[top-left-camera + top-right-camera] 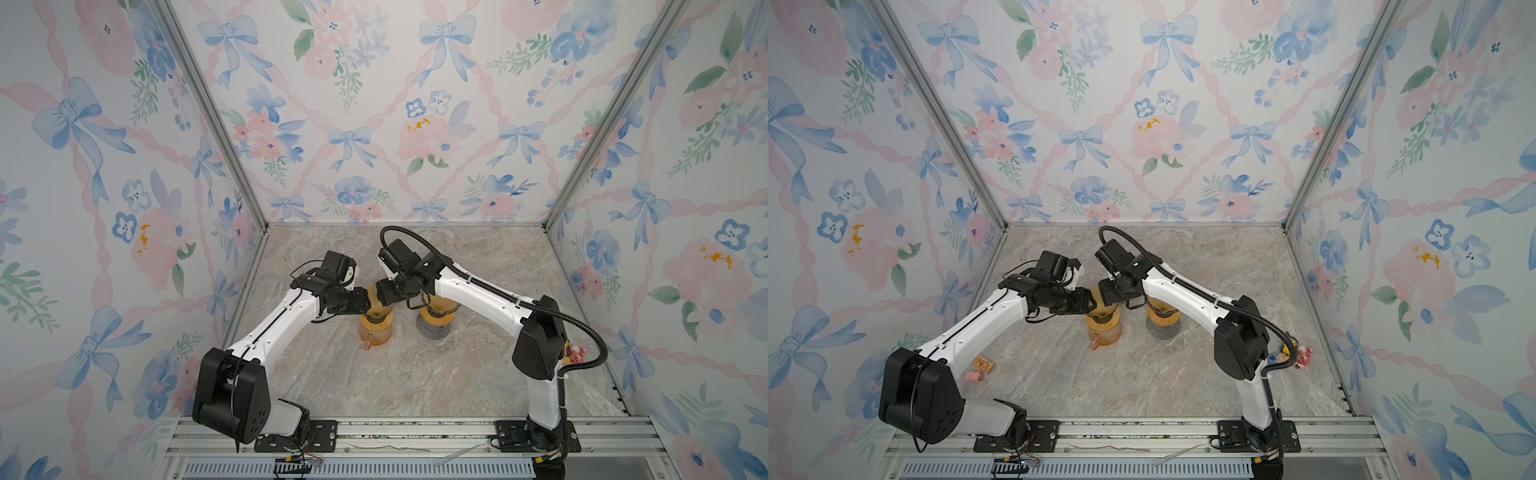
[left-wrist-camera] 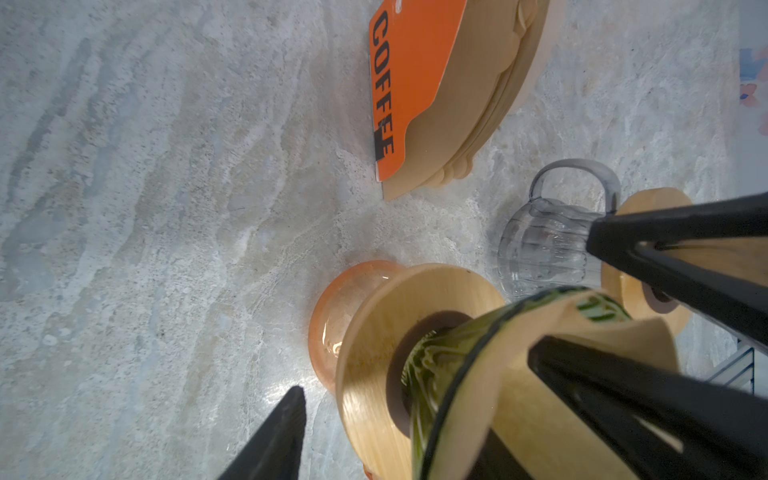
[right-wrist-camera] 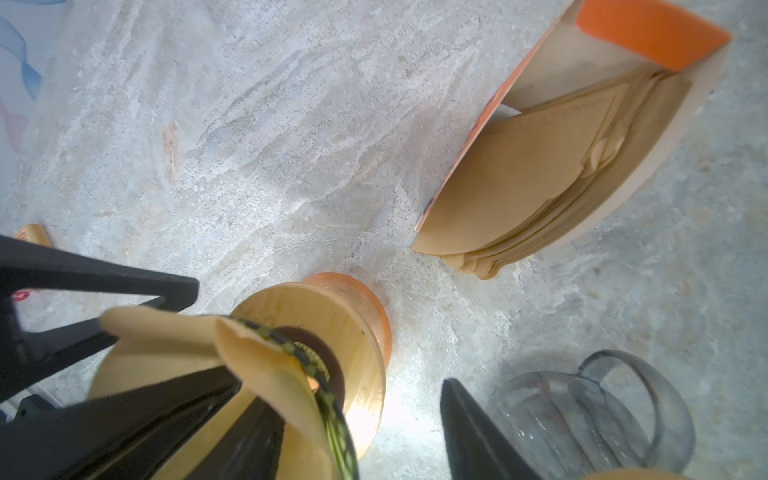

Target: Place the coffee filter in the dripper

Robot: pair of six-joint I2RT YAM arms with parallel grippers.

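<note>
A green glass dripper with a wooden collar stands on an orange carafe at mid-table. A tan paper coffee filter sits in the dripper, with its rim curling above the glass. Both grippers meet over it. My left gripper is open, one finger inside the filter cone and one outside the collar. My right gripper is open too, straddling the opposite wall the same way. In both top views the wrists hide the fingertips.
An orange "COFFEE" box of stacked filters lies behind the carafe. A clear grey glass jug carrying a second wooden collar stands just to the right. Small toys lie near the left wall.
</note>
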